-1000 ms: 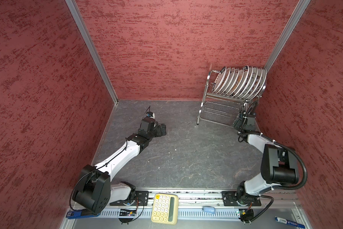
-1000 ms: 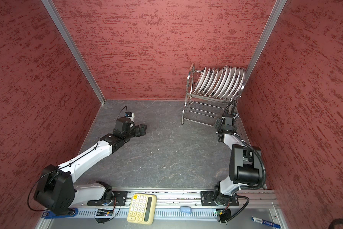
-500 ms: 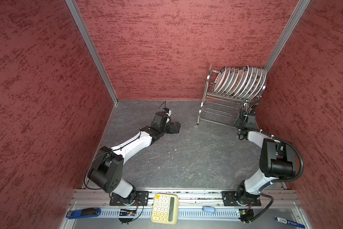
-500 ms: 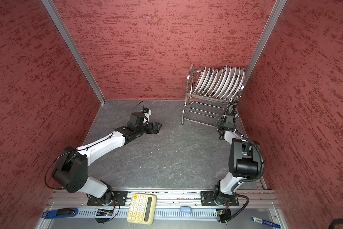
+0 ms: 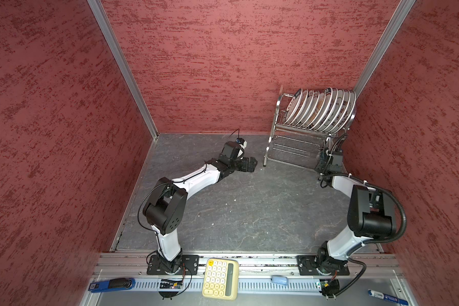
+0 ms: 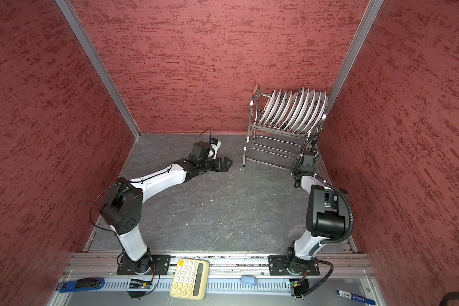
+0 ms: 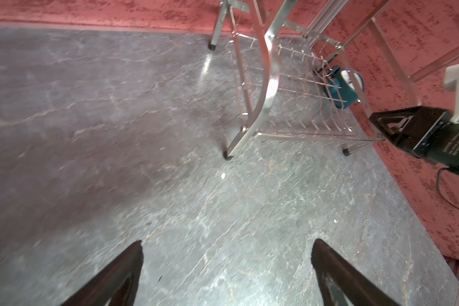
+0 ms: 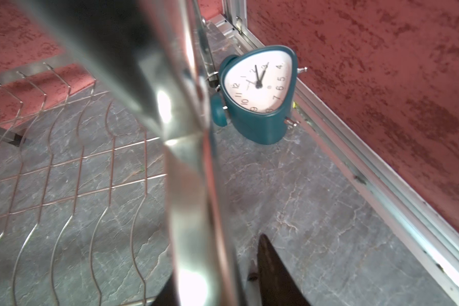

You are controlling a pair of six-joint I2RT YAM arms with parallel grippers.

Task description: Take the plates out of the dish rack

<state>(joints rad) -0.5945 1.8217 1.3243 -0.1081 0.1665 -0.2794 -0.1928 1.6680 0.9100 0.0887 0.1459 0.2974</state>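
Several white plates (image 5: 321,111) (image 6: 292,111) stand on edge in the top shelf of the steel dish rack (image 5: 276,127) (image 6: 252,127) in the back right corner. My right gripper (image 5: 325,156) (image 6: 301,156) is low at the rack's near right leg. In the right wrist view the shiny rack tube (image 8: 191,185) runs between the jaws of my right gripper (image 8: 217,278), which are drawn in on it. My left gripper (image 5: 253,165) (image 6: 227,165) (image 7: 227,245) hangs open and empty over the floor, just left of the rack (image 7: 269,79).
A teal alarm clock (image 8: 257,90) (image 7: 341,90) stands on the floor by the right wall, behind the rack. Red walls close in on the rack at back and right. A yellow calculator (image 5: 219,278), a blue stapler (image 5: 111,283) and a marker (image 5: 384,295) lie on the front rail.
My left arm has swung right across the floor toward the rack, its gripper still open. My right gripper's jaws have closed in on the rack's tube.
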